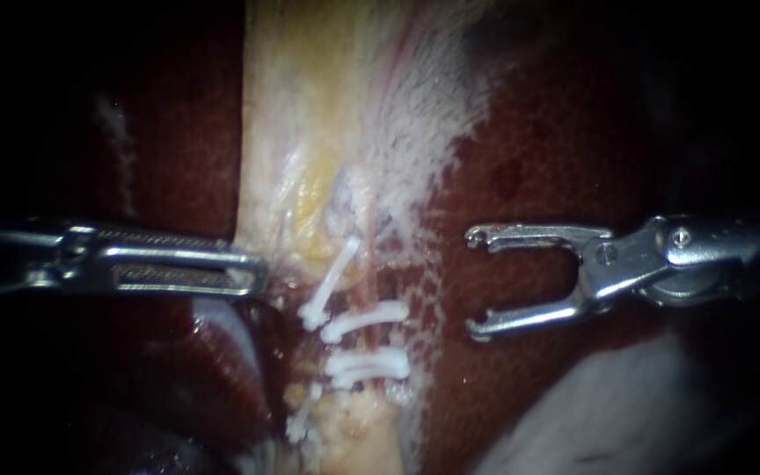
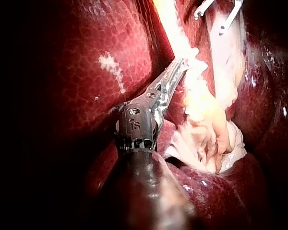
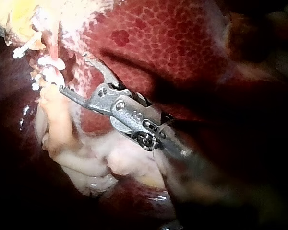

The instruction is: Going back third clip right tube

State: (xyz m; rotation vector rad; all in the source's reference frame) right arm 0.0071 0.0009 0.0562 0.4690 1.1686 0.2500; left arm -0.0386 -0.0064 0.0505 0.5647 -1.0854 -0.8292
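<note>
Hanging spread and empty just beside the clips [image 1: 367,318] on the right tube [image 1: 369,230], the right instrument's [image 1: 475,283] jaws could, I judge, hook a clip if they drift sideways. Whether the left instrument [image 1: 257,273] grips the pale tissue [image 1: 292,132], I cannot tell. Two instruments; four clips certain, perhaps five.
</note>
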